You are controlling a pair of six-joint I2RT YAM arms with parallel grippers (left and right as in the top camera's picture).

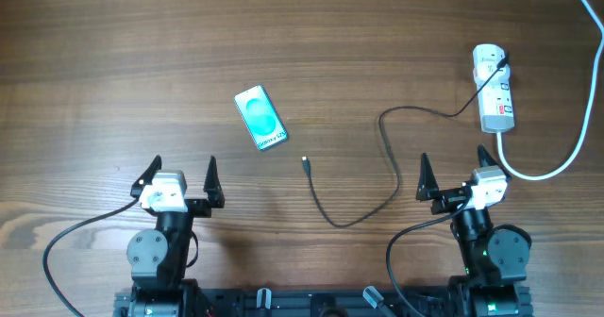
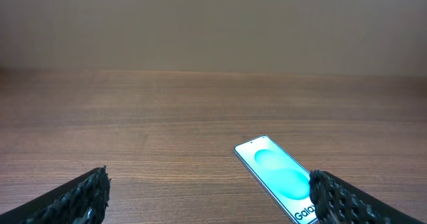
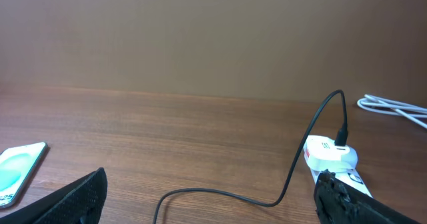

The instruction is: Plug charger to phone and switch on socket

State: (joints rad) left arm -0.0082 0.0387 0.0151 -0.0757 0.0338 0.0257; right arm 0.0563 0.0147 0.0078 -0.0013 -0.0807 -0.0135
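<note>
**A:** Left gripper (image 1: 183,166) and right gripper (image 1: 453,161) are both spread wide, nothing in them.

**B:** Yep. The phone (image 1: 260,118) lies screen-up and skewed, ahead of the left one. The charger (image 1: 394,180) has its plug tip (image 1: 306,164) loose on the table (image 1: 94,72) near the phone, not touching. Its other end sits in the socket (image 1: 494,89) far right, white cord (image 1: 543,176) looping off.

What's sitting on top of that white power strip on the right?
A white plug stands in the far end of the socket; the charger cable trails from it across the table. Its prongs and the socket face beneath it are covered.
</note>
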